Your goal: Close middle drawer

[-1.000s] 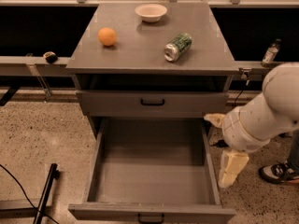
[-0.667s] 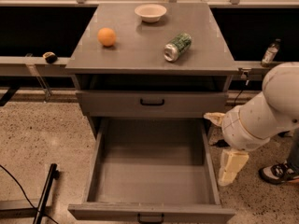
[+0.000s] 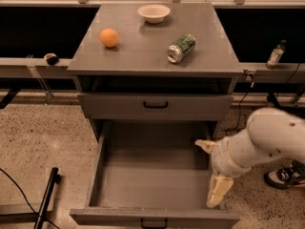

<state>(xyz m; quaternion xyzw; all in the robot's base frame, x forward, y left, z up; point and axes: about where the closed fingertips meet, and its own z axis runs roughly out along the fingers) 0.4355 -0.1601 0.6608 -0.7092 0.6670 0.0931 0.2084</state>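
Middle drawer (image 3: pixel 152 187) stands pulled far out of the grey cabinet, and the gripper (image 3: pixel 206 173) hangs at its right side wall, towards the front. The two cream fingers (image 3: pixel 219 191) are spread wide apart with nothing between them. One points down just beside the drawer's right front corner. The other points left, over the rear right part of the drawer's inside. Whether either finger touches the wall cannot be told.

Right of the fingers, the white arm (image 3: pixel 269 137) runs off towards the edge of the view. Left of them lies the drawer's plain grey floor, with nothing on it. Just below the lower finger is the drawer's low front, and its small black handle (image 3: pixel 153 222) sits to the lower left.

Above the upper finger, the top drawer (image 3: pixel 119 108) is shut, its own black handle (image 3: pixel 156 105) up and to the left. Higher up is the cabinet top (image 3: pixel 143 51). On it, nearest the fingers, a green can (image 3: pixel 181 47) lies on its side. An orange (image 3: pixel 109 37) sits further left, well apart from the can, and a pale bowl (image 3: pixel 153 12) stands at the back.

Low to the right of the fingers, past the arm, a shoe (image 3: pixel 281 177) rests on the speckled floor (image 3: pixel 38 137). High to the right, a small bottle (image 3: pixel 275 55) stands on a ledge beside the cabinet.
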